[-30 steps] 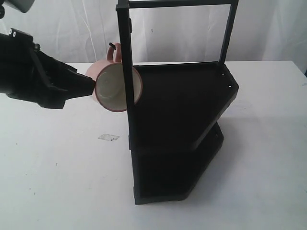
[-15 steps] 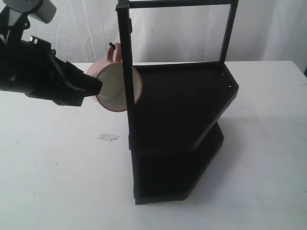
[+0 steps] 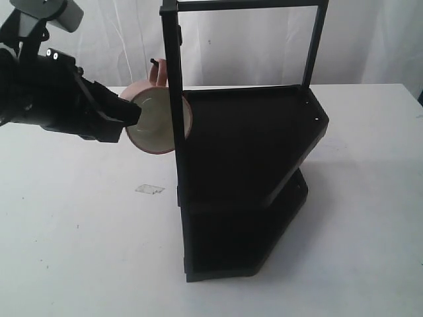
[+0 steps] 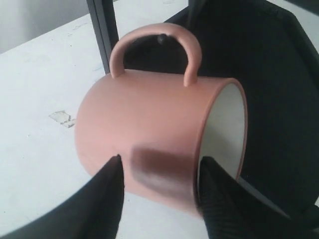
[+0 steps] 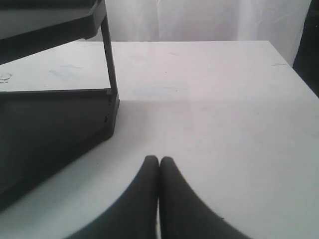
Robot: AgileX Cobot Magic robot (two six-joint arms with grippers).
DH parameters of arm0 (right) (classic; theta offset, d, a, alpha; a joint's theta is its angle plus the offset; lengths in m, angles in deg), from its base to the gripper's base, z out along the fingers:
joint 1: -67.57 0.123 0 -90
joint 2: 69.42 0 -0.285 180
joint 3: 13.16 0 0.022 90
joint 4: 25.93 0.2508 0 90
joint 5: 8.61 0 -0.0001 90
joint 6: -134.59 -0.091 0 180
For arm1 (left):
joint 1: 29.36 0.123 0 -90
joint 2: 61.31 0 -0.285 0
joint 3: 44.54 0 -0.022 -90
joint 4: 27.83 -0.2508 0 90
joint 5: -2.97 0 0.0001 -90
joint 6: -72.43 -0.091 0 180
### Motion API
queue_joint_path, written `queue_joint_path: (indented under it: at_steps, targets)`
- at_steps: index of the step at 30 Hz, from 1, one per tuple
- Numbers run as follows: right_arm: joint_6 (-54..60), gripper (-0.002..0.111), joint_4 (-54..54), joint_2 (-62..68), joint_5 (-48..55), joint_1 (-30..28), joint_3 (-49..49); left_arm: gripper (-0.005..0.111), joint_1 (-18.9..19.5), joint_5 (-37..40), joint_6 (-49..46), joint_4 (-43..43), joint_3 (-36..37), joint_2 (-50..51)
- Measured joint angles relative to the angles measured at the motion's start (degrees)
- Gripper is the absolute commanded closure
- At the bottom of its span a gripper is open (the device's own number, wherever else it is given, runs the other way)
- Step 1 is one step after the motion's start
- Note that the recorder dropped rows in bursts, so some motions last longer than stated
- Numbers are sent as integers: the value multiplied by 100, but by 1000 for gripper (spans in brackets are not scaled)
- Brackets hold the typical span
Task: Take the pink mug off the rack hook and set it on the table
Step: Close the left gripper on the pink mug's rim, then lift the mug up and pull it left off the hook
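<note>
The pink mug (image 3: 155,122) hangs by its looped handle on the rack hook (image 3: 154,61) at the rack's upright post, lying sideways with its cream inside facing the exterior camera. In the left wrist view the hook's tip (image 4: 162,38) shows inside the handle of the mug (image 4: 149,114). My left gripper (image 3: 134,116) is at the mug's rim. It stands open (image 4: 158,164), one finger over the pink outer wall and the other at the rim's edge. My right gripper (image 5: 159,160) is shut and empty, low over the white table (image 5: 224,124), and does not appear in the exterior view.
The tall black rack (image 3: 251,165) with two shelves stands mid-table, its post (image 3: 173,99) right beside the mug. A small clear scrap (image 3: 149,189) lies on the table (image 3: 79,251) below the mug. The rack's corner (image 5: 107,107) lies near my right gripper.
My left gripper has advanced rightward until its tips reach the mug's rim. The mug has shifted and tilted slightly on the hook. The rack has stayed put.
</note>
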Motion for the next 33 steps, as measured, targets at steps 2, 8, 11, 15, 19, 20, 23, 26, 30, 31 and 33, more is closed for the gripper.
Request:
queue_joint_path:
  at_steps: [2, 8, 11, 15, 19, 20, 23, 26, 30, 31, 33]
  targets:
    - [0, 108, 0, 0, 0, 0, 0, 56, 0, -73, 25, -209, 0, 0]
    - [0, 108, 0, 0, 0, 0, 0, 56, 0, -196, 103, -402, 0, 81]
    - [0, 108, 0, 0, 0, 0, 0, 56, 0, -211, 103, -467, 0, 192]
    - [0, 108, 0, 0, 0, 0, 0, 57, 0, -223, 103, -537, 0, 259]
    - [0, 108, 0, 0, 0, 0, 0, 73, 0, -247, 103, -537, 0, 259]
    - [0, 108, 0, 0, 0, 0, 0, 79, 0, -260, 103, -537, 0, 259]
    - [0, 108, 0, 0, 0, 0, 0, 95, 0, -416, 112, -608, 0, 259]
    - [0, 108, 0, 0, 0, 0, 0, 107, 11, -423, 112, -619, -21, 259]
    - [0, 108, 0, 0, 0, 0, 0, 107, 0, -316, 127, -565, -30, 259]
    - [0, 108, 0, 0, 0, 0, 0, 107, 0, -315, 127, -565, -30, 259]
    - [0, 108, 0, 0, 0, 0, 0, 107, 0, -306, 127, -542, -30, 259]
